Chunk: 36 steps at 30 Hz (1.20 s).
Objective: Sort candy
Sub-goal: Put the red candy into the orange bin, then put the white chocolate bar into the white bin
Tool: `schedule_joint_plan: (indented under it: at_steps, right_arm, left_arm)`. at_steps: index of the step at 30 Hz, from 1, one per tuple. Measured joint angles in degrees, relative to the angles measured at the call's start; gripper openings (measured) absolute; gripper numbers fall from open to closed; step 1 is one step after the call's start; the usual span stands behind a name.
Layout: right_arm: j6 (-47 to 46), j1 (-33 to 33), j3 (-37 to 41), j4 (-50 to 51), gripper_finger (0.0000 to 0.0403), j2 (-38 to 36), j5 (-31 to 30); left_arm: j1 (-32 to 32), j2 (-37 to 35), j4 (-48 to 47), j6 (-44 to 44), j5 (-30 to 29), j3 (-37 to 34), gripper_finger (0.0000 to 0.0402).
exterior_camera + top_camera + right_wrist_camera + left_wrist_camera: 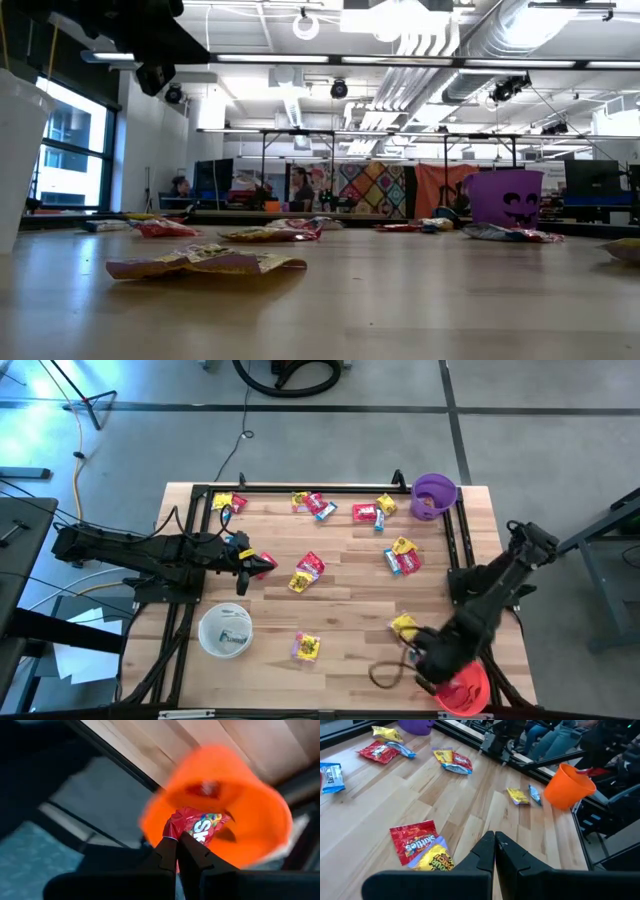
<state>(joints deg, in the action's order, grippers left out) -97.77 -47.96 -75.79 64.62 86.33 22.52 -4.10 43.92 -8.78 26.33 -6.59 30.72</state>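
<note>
The right tool [177, 836], clamped on a red candy [200, 826] above the orange bowl [260, 800], may drop it outside if it opens off-centre; the left tool [495, 845], fingers together, waits.

A: Where is the surface [350, 625] free?
B: At six o'clock, between the white bowl [225, 630] and the red bowl [462, 688]; only a few candies lie there.
A: Twelve o'clock?
B: Crowded: wrappers, purple bowl [433, 495].

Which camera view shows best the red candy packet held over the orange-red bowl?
The right wrist view: the right pincer grips the shiny red candy packet above the orange-red plastic bowl. The high view shows only that bowl under the arm; the left wrist view shows the bowl far off; the low view shows neither.
</note>
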Motion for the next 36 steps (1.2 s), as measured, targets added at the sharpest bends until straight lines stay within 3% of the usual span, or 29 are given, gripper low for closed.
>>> schedule_joint_plan:
  at_steps: [3,10,15,27,36]
  right_arm:
    - [-3.7,-2.9,3.3,-3.6,0.0000,0.0,0.5]
    - [-7.8,-5.0,16.1,-24.2,0.0001,0.1,0.3]
    - [-6.9,-4.9,18.2,-24.3,0.0014,0.0,0.2]
    - [-2.7,-4.9,6.5,-8.6,0.0095,-0.2,0.1]
    - [2.5,-3.6,-5.0,3.2,0.0087,-0.2,-8.3]
  left_arm:
    - [0.0,0.0,0.0,0.0,0.0,0.0,0.0000]
    - [0.0,0.0,0.0,-0.7,0.0,0.0,0.0000]
    - [0.0,0.0,0.0,-0.5,0.6,0.0,0.0000]
    - [0.0,0.0,0.0,-0.8,0.8,0.0,0.0000]
    - [0.0,0.0,0.0,-1.1,0.7,0.0,0.0000]
